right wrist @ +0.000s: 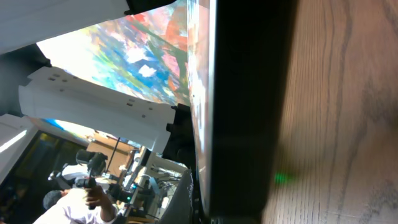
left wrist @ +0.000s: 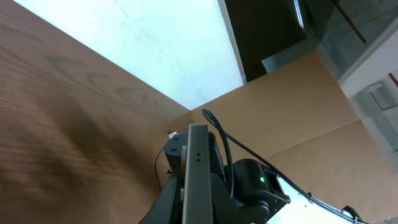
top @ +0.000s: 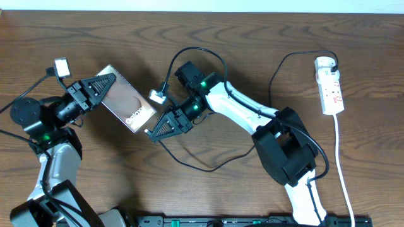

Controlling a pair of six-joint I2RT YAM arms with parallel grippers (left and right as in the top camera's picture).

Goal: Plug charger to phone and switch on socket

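Note:
The phone (top: 123, 98) is dark and glossy, with a white "Galaxy" sticker at its near-right end. My left gripper (top: 108, 81) is shut on its far-left end; the left wrist view shows the phone (left wrist: 198, 162) edge-on between the fingers. My right gripper (top: 150, 132) is just short of the sticker end. The right wrist view is filled by the phone's dark edge (right wrist: 249, 106), and only one finger shows beside it. The charger's black cable (top: 208, 169) comes out under the right gripper, and its connector tip pokes out past the fingertips. The black plug (top: 328, 63) sits in the white socket (top: 332, 94).
The socket's white cord (top: 341, 164) runs down the right side toward the table's front edge. Black cable loops (top: 196, 52) (top: 284, 63) lie behind the right wrist and toward the socket. A black rail (top: 252, 221) runs along the front edge.

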